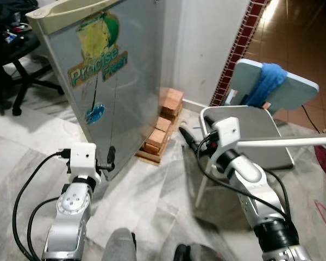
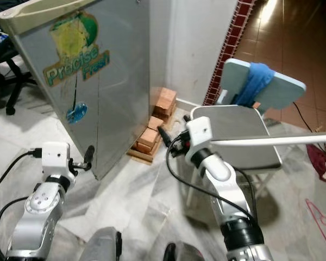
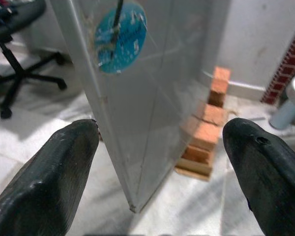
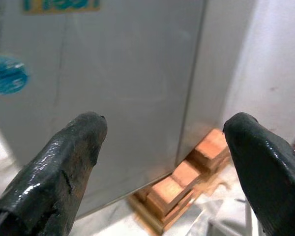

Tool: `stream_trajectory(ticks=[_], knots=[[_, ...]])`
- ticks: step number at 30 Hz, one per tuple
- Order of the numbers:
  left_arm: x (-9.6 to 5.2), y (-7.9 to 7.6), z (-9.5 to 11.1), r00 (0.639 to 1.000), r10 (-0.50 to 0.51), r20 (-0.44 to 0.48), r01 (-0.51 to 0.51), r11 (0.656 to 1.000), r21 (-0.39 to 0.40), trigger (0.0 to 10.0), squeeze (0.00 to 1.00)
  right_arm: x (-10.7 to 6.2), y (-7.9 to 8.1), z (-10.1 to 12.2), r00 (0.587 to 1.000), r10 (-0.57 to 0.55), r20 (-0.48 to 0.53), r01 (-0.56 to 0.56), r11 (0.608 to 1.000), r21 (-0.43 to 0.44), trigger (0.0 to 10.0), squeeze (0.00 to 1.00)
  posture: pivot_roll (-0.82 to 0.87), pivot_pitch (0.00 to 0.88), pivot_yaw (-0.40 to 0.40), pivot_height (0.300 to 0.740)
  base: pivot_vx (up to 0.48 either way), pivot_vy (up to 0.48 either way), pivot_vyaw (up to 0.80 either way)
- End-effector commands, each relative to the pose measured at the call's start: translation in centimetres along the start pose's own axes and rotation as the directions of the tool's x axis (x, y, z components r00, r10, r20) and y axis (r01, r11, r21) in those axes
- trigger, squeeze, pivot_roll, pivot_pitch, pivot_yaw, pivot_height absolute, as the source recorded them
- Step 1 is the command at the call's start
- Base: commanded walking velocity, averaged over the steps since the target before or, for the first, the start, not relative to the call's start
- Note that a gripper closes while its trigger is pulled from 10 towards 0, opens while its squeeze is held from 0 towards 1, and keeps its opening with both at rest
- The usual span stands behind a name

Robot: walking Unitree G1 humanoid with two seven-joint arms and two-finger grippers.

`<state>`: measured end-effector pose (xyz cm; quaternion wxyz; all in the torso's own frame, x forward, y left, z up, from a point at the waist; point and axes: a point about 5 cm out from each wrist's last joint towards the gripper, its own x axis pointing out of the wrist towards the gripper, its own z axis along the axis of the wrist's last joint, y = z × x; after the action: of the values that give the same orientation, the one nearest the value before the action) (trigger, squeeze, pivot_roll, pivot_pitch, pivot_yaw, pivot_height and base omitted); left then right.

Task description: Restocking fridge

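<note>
A silver fridge (image 1: 125, 81) with a "Precise Fresh" sticker (image 1: 98, 54) and a round blue sticker (image 3: 120, 37) stands shut in front of me, with orange bricks (image 1: 163, 128) beside it. My left gripper (image 1: 110, 157) is held low, close to the fridge's bottom corner (image 3: 132, 206), open with nothing between its fingers (image 3: 64, 167). My right gripper (image 1: 187, 136) is to the right of the fridge, above the floor beside the bricks (image 4: 187, 177). It points at the fridge's side, open and empty.
A grey folding chair (image 1: 255, 130) with a blue cloth (image 1: 266, 81) on its back stands close on the right, and a white rod (image 1: 293, 142) crosses it. A black office chair (image 1: 16, 70) is at the far left. Marble floor (image 1: 141, 196) lies below.
</note>
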<state>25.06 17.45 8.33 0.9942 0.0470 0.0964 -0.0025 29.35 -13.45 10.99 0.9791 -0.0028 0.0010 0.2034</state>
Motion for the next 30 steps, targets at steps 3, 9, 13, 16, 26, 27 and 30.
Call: stream_trajectory(ticks=[3, 9, 13, 16, 26, 27, 30], knots=[[0.2, 0.6, 0.3, 1.0, 0.023, 0.018, -0.024, 1.0, 0.02, 10.0, 0.0, -0.4, 0.5, -0.4, 0.999, -0.049, 0.004, 0.049, 0.999, 0.017, 10.0, 0.0, 0.08, 0.105, -0.029, 0.74, 0.0, 0.48, 0.0], [0.3, 0.8, 0.4, 0.999, 0.035, 0.032, -0.035, 0.999, 0.011, 10.0, 0.0, -0.8, 0.4, -0.9, 0.991, -0.135, 0.016, 0.134, 0.99, 0.035, 10.0, 0.0, 0.08, 0.109, -0.025, 0.74, 0.0, 0.48, -0.76], [0.3, 0.6, 0.4, 0.999, 0.026, 0.038, -0.026, 1.0, 0.008, 10.0, 0.0, -0.9, 0.4, -1.1, 0.988, -0.153, 0.02, 0.152, 0.988, 0.036, 10.0, 0.0, 0.08, 0.108, -0.024, 0.74, 0.0, 0.48, -0.8], [0.4, 0.5, 0.5, 0.999, 0.023, 0.044, -0.023, 1.0, 0.006, 10.0, 0.0, -0.8, 0.4, -1.1, 0.987, -0.158, 0.02, 0.157, 0.987, 0.035, 10.0, 0.0, 0.08, 0.108, -0.026, 0.74, 0.0, 0.48, -0.69], [0.7, 0.7, 1.4, 0.996, 0.017, 0.087, -0.02, 0.999, 0.039, 10.0, 0.0, -0.1, 0.6, -1.1, 0.984, -0.174, 0.042, 0.173, 0.984, 0.034, 10.0, 0.0, 0.12, 0.128, 0.0, 0.74, 0.0, 0.48, -0.57], [0.7, 0.7, 1.6, 0.995, 0.012, 0.095, -0.016, 0.999, 0.044, 10.0, 0.0, -0.1, 0.6, -1.0, 0.983, -0.177, 0.045, 0.175, 0.984, 0.035, 10.0, 0.0, 0.12, 0.129, 0.0, 0.74, 0.0, 0.48, 0.0], [0.6, 0.4, 1.6, 0.995, 0.011, 0.099, -0.015, 0.999, 0.047, 10.0, 0.0, -0.1, 0.6, -1.1, 0.982, -0.185, 0.045, 0.183, 0.982, 0.042, 10.0, 0.0, 0.12, 0.131, -0.016, 0.74, 0.0, 0.48, 0.0]])
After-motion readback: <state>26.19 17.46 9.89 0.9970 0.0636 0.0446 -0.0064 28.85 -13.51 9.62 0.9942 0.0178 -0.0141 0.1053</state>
